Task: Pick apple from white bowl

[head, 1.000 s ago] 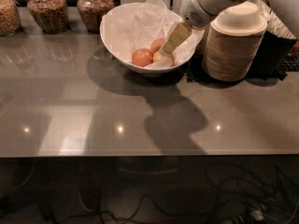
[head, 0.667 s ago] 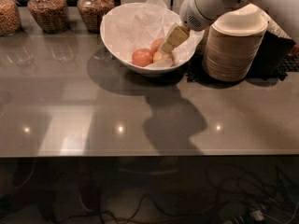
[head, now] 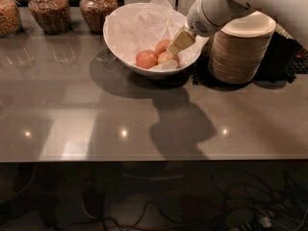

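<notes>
**Gripper (head: 180,41) kept low at the right side of the white bowl, barely shifted in the last second**

At the upper left of the frame, three jars (head: 48,8) are seen along the back of the countertop (head: 72,105), untouched. To their right, in the upper middle, the white bowl (head: 115,52) is found where it was a second ago, and its paper lining (head: 154,16) is not disturbed. Three apples are counted inside it: the left apple (head: 146,59), the upper apple (head: 162,46) and, beside these, the right apple (head: 167,57). None is lifted.

The gripper is held just above the right apple, reached down and leftward from the arm (head: 211,11) at the upper right. Contact cannot be made out. Compared with a second ago, its tip seems brought slightly downward. Whether it is released or clenched cannot be told. The grasp is judged to be in adjustment rather than completed, and the pick is not yet done.

At the far right, the stack of cream bowls (head: 240,52) is left standing just beside the arm.
</notes>
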